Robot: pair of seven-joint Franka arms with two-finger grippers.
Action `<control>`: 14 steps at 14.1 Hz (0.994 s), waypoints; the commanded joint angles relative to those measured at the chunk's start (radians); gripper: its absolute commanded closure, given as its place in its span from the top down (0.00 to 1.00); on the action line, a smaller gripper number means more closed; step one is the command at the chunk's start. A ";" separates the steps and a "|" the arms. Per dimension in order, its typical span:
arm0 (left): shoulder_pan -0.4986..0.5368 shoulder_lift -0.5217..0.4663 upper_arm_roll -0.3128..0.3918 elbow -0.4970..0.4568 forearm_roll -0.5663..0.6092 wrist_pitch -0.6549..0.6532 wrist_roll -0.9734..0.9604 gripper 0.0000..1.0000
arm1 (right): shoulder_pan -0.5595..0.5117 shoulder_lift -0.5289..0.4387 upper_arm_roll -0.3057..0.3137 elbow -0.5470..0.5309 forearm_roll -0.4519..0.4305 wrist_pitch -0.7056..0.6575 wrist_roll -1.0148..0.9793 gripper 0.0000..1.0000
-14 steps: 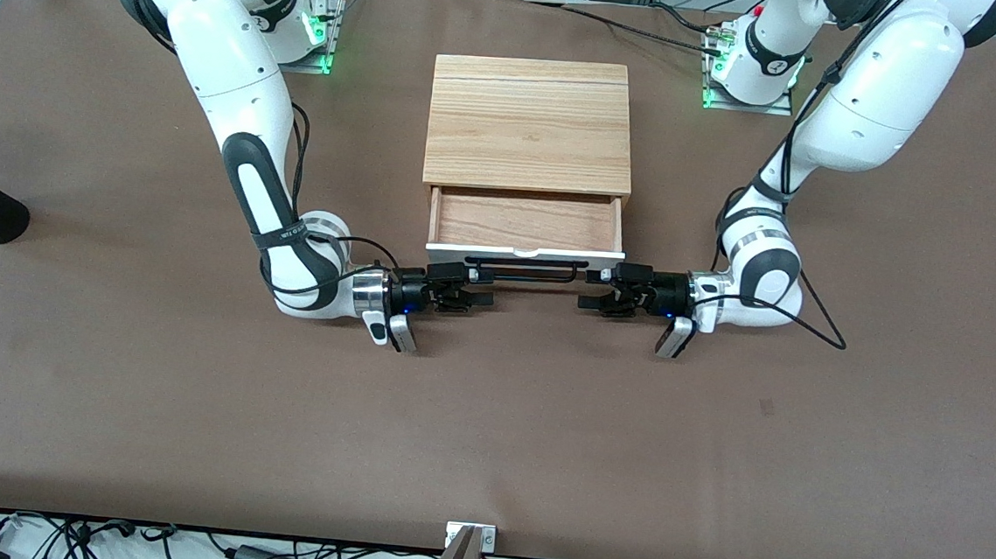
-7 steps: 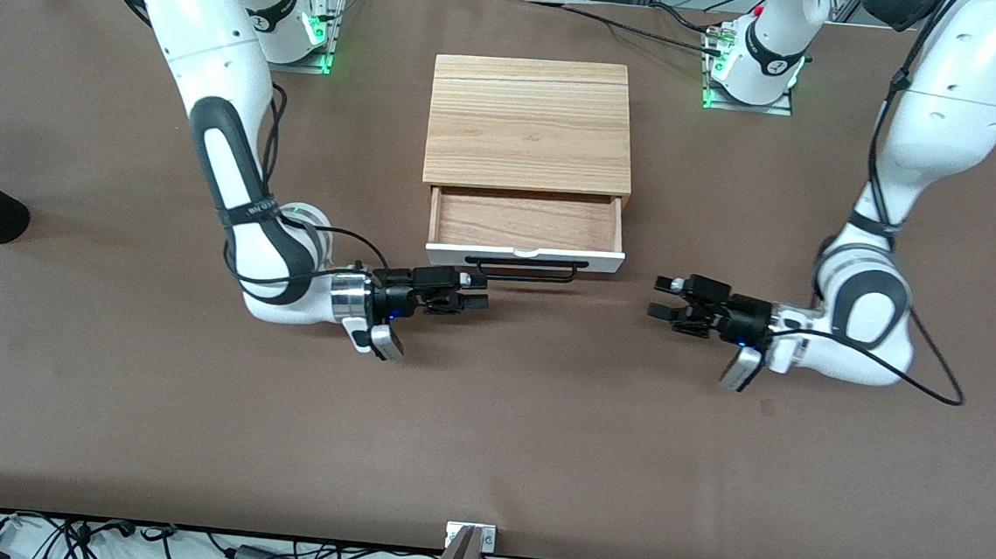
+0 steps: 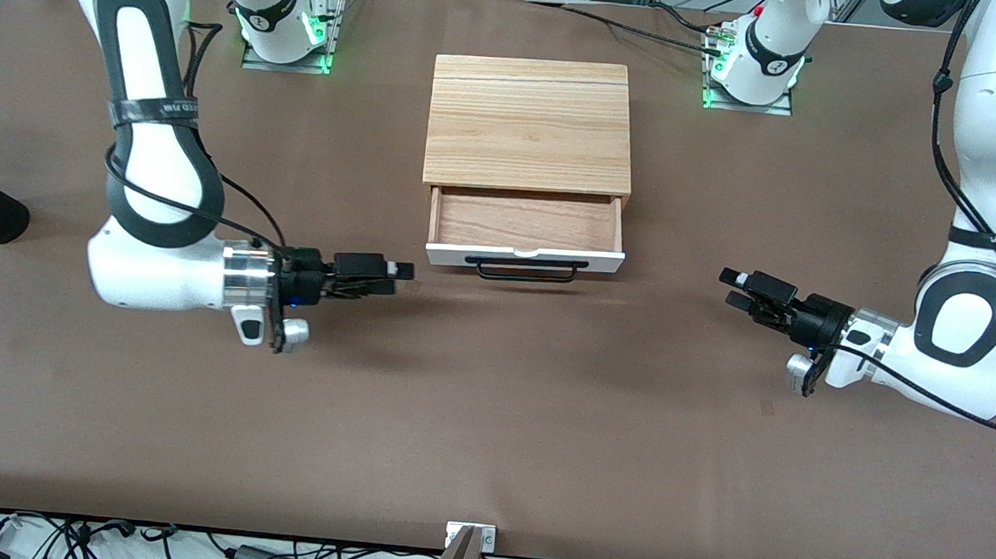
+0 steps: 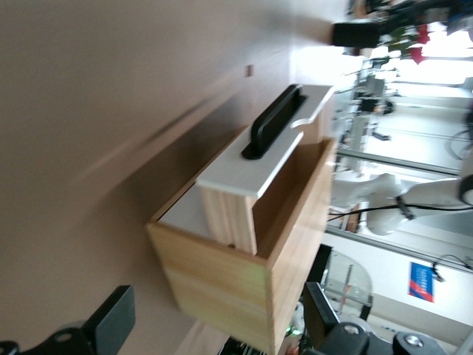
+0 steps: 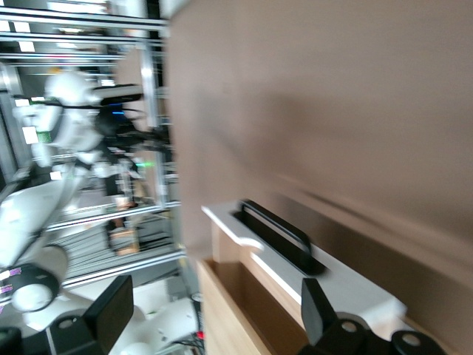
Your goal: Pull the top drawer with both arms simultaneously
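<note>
Right pincer (image 3: 393, 274): fingers apart, empty, over the counter (image 3: 488, 419) toward the right arm's end.
Top drawer (image 3: 524, 258): mid-counter, pulled open, handle (image 3: 526, 269) free.
Left pincer (image 3: 738, 289): fingers apart, empty, toward the left arm's end.
Risk: little; a returning arm could knock the drawer.
Hidden: the drawer's full travel; the panel below.

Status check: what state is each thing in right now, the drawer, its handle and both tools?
top drawer: pulled open, nothing visible inside.
handle: free, nothing gripping it.
left tool: open, holding nothing, over the table toward the left arm's end.
right tool: open, holding nothing, over the table toward the right arm's end.
</note>
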 commanded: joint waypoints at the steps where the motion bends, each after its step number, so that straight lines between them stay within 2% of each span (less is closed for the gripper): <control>1: -0.008 -0.073 -0.015 0.010 0.151 -0.014 -0.117 1.00 | -0.003 -0.018 -0.059 -0.016 -0.114 -0.091 0.115 1.00; 2: -0.009 -0.099 -0.016 0.010 0.194 -0.016 -0.157 1.00 | 0.000 -0.029 -0.082 0.026 -0.180 -0.133 0.164 1.00; 5: -0.038 -0.171 -0.019 0.033 0.373 -0.083 -0.286 1.00 | -0.008 -0.027 -0.102 0.154 -0.458 -0.242 0.306 1.00; 7: -0.081 -0.222 -0.019 0.083 0.569 -0.111 -0.309 1.00 | -0.014 -0.033 -0.111 0.165 -0.597 -0.250 0.378 1.00; 9: -0.129 -0.291 -0.006 0.074 0.692 -0.122 -0.332 1.00 | -0.020 -0.072 -0.117 0.168 -0.734 -0.248 0.413 1.00; 12: -0.181 -0.435 0.011 -0.017 0.797 -0.064 -0.556 1.00 | -0.071 -0.144 -0.108 0.171 -0.947 -0.230 0.426 1.00; 13: -0.192 -0.494 0.040 -0.089 0.795 -0.010 -0.618 1.00 | -0.094 -0.152 -0.099 0.185 -0.987 -0.218 0.423 1.00; 14: -0.204 -0.569 0.065 -0.184 0.791 0.101 -0.666 1.00 | -0.129 -0.179 -0.076 0.189 -1.020 -0.208 0.421 1.00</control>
